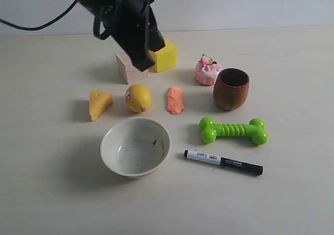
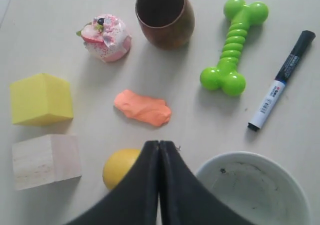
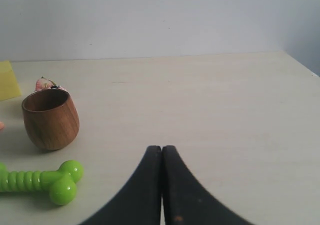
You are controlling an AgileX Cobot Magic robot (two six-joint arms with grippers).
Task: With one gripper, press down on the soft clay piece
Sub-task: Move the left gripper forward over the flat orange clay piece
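Observation:
The soft clay piece is a salmon-orange lump lying flat on the table between the lemon and the wooden cup. My left gripper hangs shut and empty high above the table, roughly over the lemon, well clear of the clay. In its wrist view the joined fingertips sit a short way from the clay, beside the lemon. My right gripper is shut and empty over bare table; it does not show in the exterior view.
Around the clay lie a cheese wedge, wooden block, yellow cube, pink cake toy, green bone toy, marker and a white bowl at the front.

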